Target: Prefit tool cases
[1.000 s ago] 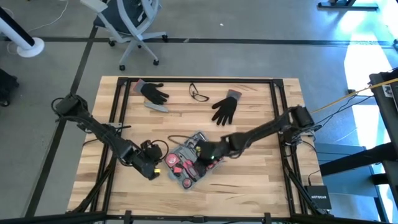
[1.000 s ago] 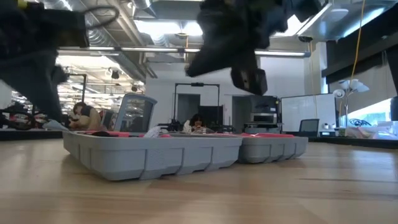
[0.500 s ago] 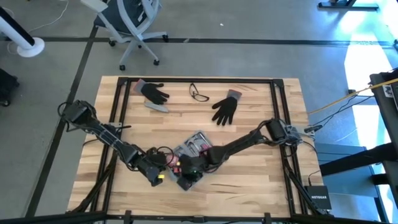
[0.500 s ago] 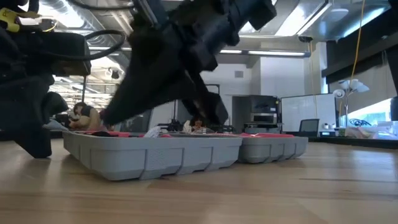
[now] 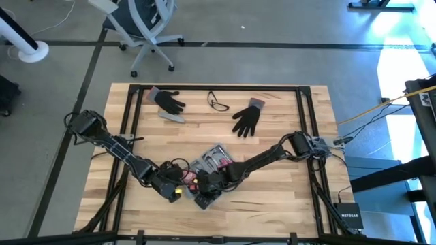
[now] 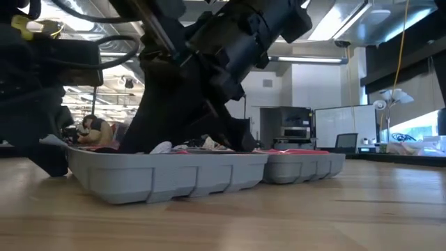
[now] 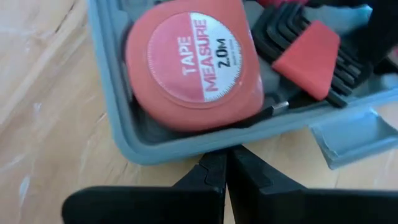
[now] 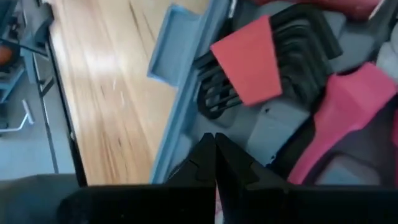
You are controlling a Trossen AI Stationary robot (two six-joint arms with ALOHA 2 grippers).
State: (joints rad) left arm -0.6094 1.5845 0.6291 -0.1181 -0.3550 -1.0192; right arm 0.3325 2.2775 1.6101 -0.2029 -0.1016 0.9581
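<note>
- Seating tools in the open tool case near the table's front edge.
- Closed left gripper touches its rim; closed right gripper presses inside.
- Next, likely checking the hex keys sit flush.

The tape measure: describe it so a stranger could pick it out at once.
On the wooden table, find the open blue-grey tool case near the front edge, where both arms meet. The tape measure sits in a recess at the case's edge, just ahead of the shut left gripper. It is the round red thing with a pale label reading TAPE MEASURE, beside black hex keys.
</note>
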